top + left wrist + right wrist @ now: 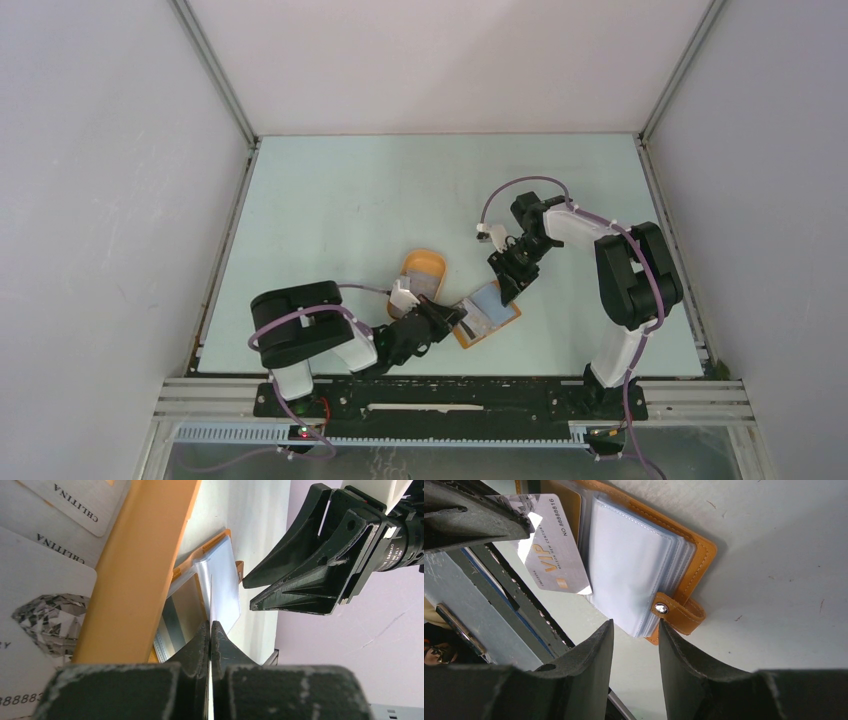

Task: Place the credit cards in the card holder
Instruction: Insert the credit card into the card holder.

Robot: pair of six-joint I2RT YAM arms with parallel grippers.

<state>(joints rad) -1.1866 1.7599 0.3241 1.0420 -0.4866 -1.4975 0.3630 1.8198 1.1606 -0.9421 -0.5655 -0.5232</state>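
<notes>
The card holder (492, 312) lies open on the table, an orange-tan wallet with clear sleeves (634, 565) and a snap tab (679, 612). My left gripper (456, 319) is shut on a credit card, seen edge-on in the left wrist view (211, 600). In the right wrist view it is a pale "VIP" card (556, 545), held at the wallet's left side next to the sleeves. My right gripper (635, 623) is open and empty, with its jaws either side of the sleeves' free edge near the tab. It also shows in the left wrist view (250, 592).
An oval orange tray (422, 270) sits just left of the wallet. Its rim (135, 570) fills the left wrist view, with more pale cards (45, 605) inside. The table's near edge and rail lie close to the left gripper.
</notes>
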